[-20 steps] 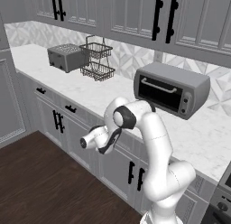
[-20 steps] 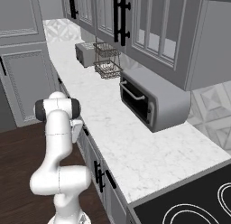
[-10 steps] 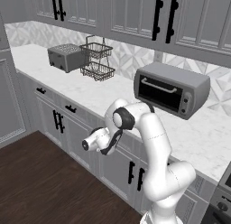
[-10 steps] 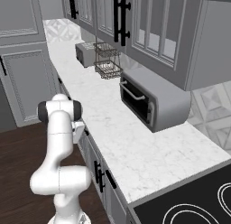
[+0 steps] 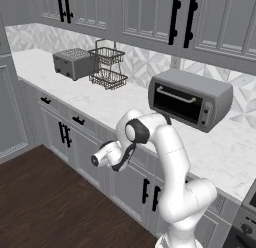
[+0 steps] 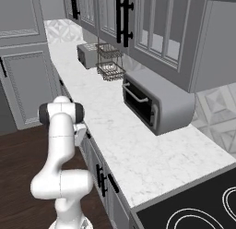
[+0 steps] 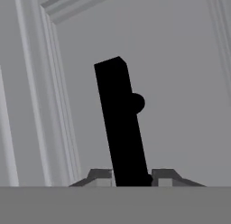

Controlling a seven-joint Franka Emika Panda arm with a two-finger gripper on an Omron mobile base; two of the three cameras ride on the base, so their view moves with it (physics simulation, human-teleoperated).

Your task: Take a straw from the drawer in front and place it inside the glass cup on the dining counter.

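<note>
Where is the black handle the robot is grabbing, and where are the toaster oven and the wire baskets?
black handle (image 7: pixel 121 123): hand view, middle of the bar, between the fingers.
toaster oven (image 5: pixel 189 98): left base view, its dark glass door.
wire baskets (image 5: pixel 107 67): left base view, between the two tiers.

Left base view: from behind and left of the arm, high, facing forward and down across the marble worktop (image 5: pixel 115 104), toaster oven (image 5: pixel 190 98) at mid distance. Right base view: from behind and right, high, facing along the same worktop (image 6: pixel 124 145), toaster oven (image 6: pixel 154 103) nearer. Shared by both: worktop, oven, wire baskets (image 5: pixel 107 67), grey cabinets. Hand view: pressed very close to a panelled grey front (image 7: pixel 180 83), black bar handle (image 7: pixel 122 123) between the fingertips (image 7: pixel 101 177)
</note>
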